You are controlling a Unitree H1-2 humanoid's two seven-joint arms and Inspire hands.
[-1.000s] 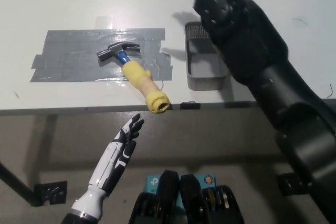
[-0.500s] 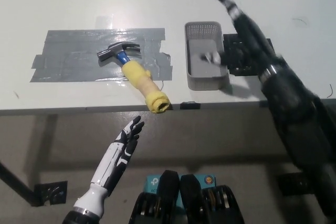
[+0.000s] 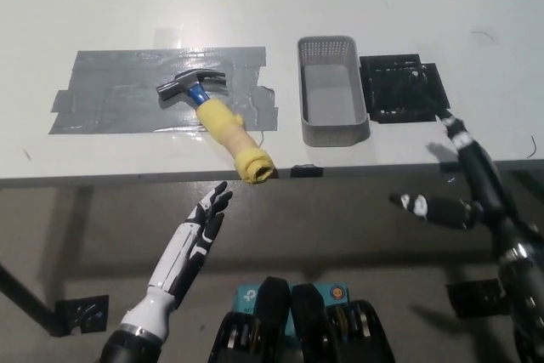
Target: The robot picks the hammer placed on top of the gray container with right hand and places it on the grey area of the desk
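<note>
White desk [image 3: 102, 6] filled the upper half of the view, its front edge running across the middle with darker floor below. On the desk's left part lay the grey area [image 3: 127, 91], a patch of overlapping tape strips. The hammer [image 3: 217, 116] rested there, its metal head on the tape near the patch's right side, its blue neck leading to a yellow-wrapped handle that ran diagonally down toward the front edge; the handle's end lay off the tape, just at that edge. Just beside the patch's right end stood the container [image 3: 333, 129], a grey perforated basket set lengthwise from the back toward the front edge, with nothing seen inside it. Touching or nearly touching its right side was a black mat [image 3: 399, 91], flat on the desk. The right hand [image 3: 463, 184] hung at the desk's front edge, right of the container and well apart from the hammer; its fingers were spread, one reaching up onto the desk near the mat's lower corner and another pointing leftward below the edge, holding nothing. The left hand [image 3: 204, 223] rested below the front edge, beneath the handle's end but not touching it, its fingers loosely apart and empty. A small black bracket [image 3: 83, 312] lay on the floor at lower left.
</note>
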